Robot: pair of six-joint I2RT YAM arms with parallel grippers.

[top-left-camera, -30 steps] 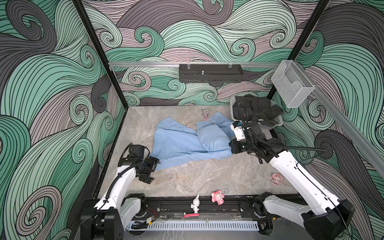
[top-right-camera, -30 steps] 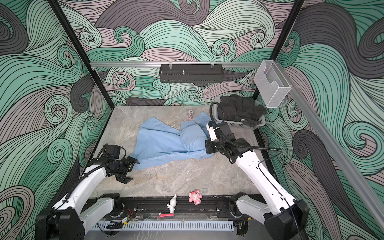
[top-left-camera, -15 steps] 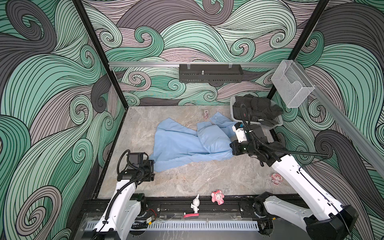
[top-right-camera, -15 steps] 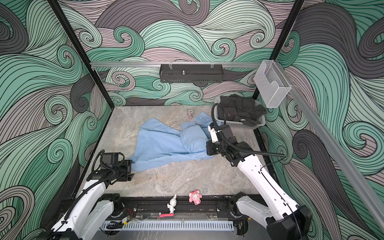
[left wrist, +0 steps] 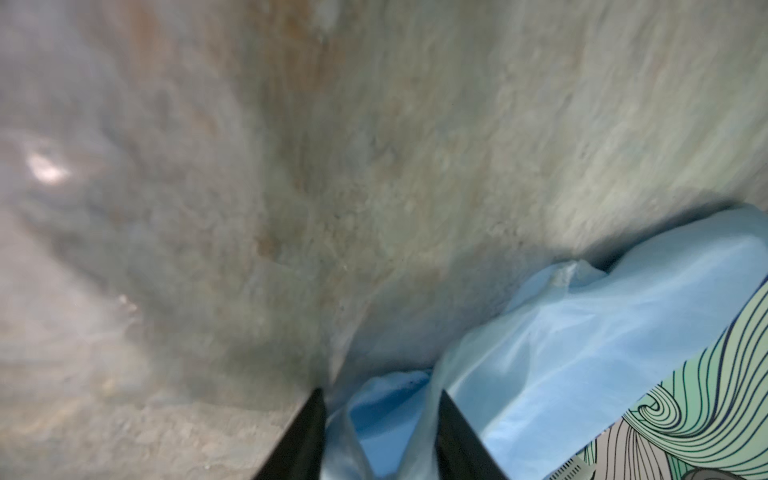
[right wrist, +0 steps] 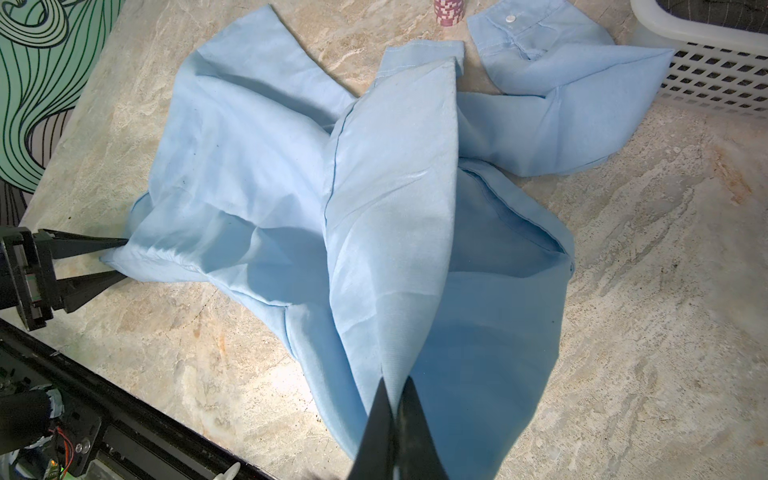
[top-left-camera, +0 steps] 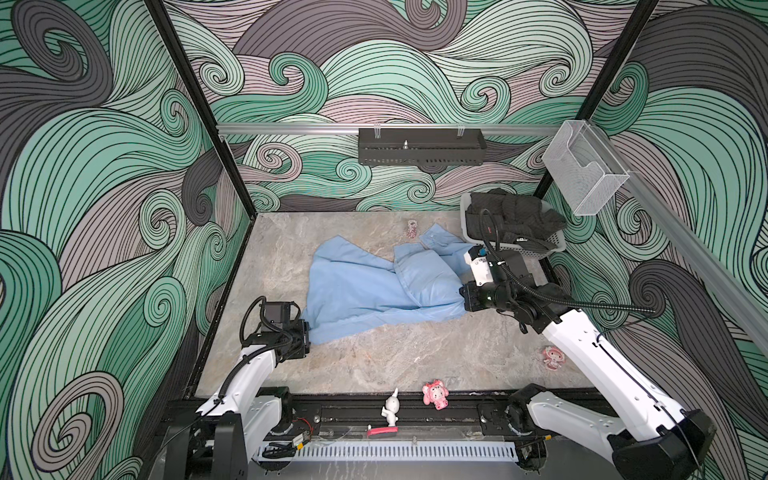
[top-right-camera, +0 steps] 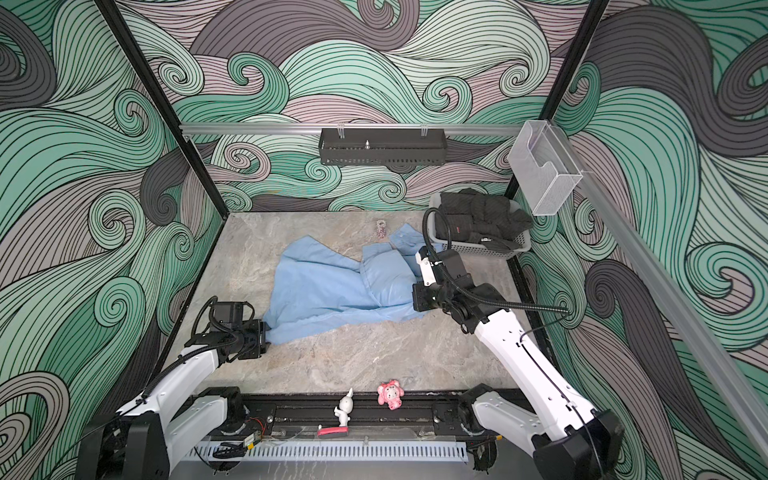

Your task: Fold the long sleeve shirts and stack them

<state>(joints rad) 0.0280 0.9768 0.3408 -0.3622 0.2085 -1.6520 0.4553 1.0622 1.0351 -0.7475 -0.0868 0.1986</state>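
Across the middle of the marble table (top-left-camera: 399, 357), a crumpled light-blue shirt (top-left-camera: 374, 286) lies stretched left to right between both arms. The right gripper (right wrist: 395, 386) is pinched tight on a raised fold at its right edge, while the left gripper (right wrist: 118, 259), jaws apart, straddles the near-left corner, not yet clamped.
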